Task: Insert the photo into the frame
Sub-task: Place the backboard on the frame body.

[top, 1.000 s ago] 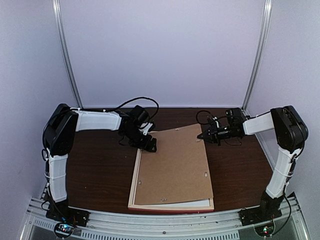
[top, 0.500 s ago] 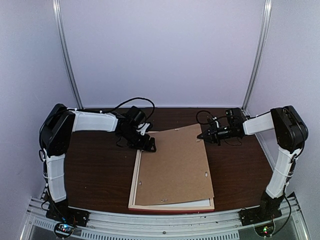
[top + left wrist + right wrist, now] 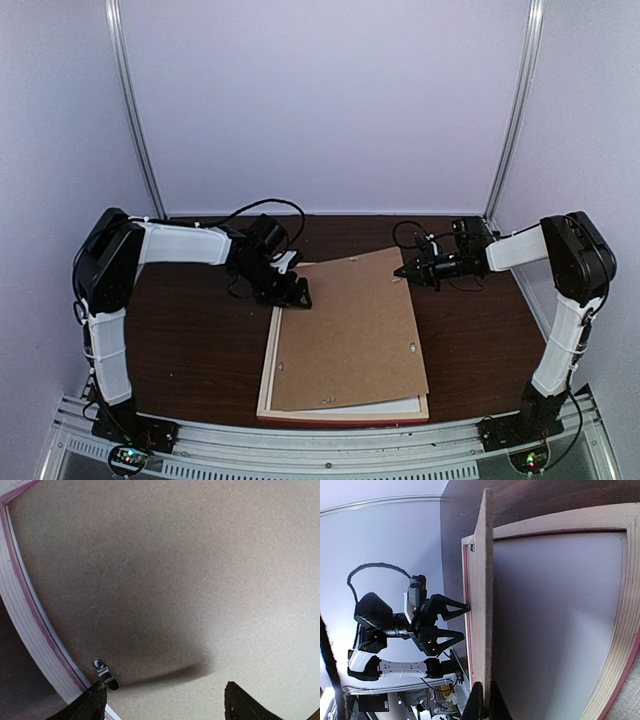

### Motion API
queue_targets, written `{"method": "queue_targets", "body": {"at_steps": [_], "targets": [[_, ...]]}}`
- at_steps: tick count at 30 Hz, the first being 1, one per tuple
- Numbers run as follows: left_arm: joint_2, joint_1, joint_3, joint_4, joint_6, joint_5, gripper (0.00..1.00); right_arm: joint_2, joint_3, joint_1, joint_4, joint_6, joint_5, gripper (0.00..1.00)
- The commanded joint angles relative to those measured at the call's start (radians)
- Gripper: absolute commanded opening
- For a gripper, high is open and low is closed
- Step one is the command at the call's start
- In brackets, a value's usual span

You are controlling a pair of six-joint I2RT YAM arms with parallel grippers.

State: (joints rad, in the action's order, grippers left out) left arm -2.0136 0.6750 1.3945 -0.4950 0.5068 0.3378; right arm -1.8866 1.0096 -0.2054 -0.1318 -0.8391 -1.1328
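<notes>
From where I stand, the large rectangular picture frame (image 3: 266, 380), thin pink moulding with pale wood back edges, lies back side up on the dark brown wooden tabletop (image 3: 190, 330), running from the centre towards 6 o'clock. A plain brown hardboard backing board (image 3: 345, 330) sits skewed over it, covering most of the opening. The right end effector (image 3: 400, 271) reaches in from 3 o'clock and is clamped on the board's far right corner, at about 1 o'clock of the frame. In the right wrist view the board stands edge-on (image 3: 482, 595), pinched between the two black fingertips (image 3: 479, 705) and lifted clear of the frame's pale rail (image 3: 625, 645), with a whitish sheet (image 3: 555, 620) showing inside the opening. The left end effector (image 3: 300, 292) is at the frame's far left corner, around 11 o'clock, its jaws spread wide with nothing between them. Its wrist view shows both fingers (image 3: 92, 705) close over the board, beside a small metal clip (image 3: 104, 672) and the pink-edged frame rail (image 3: 30, 630). Whether those tips touch the board I cannot tell.
</notes>
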Motion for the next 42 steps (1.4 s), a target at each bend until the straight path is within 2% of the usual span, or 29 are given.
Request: {"method": "queue_targets", "body": {"at_steps": [1,14,25,34,42], "targets": [[0.028,0.006,-0.042,-0.048,0.020,0.030,0.82,0.006,-0.002,-0.004,-0.017,-0.003,0.109,0.00],[0.183,-0.018,-0.157,-0.042,0.029,-0.163,0.85,-0.025,0.013,-0.008,0.040,0.069,0.128,0.00],[0.172,-0.024,-0.236,0.037,0.070,-0.089,0.86,-0.045,0.015,-0.026,0.065,0.101,0.169,0.01],[0.183,-0.023,-0.302,0.120,0.103,-0.005,0.85,-0.046,0.041,-0.058,0.149,0.159,0.232,0.08],[0.204,-0.023,-0.308,0.125,0.104,-0.002,0.85,-0.025,0.049,-0.070,0.212,0.199,0.271,0.20]]}}
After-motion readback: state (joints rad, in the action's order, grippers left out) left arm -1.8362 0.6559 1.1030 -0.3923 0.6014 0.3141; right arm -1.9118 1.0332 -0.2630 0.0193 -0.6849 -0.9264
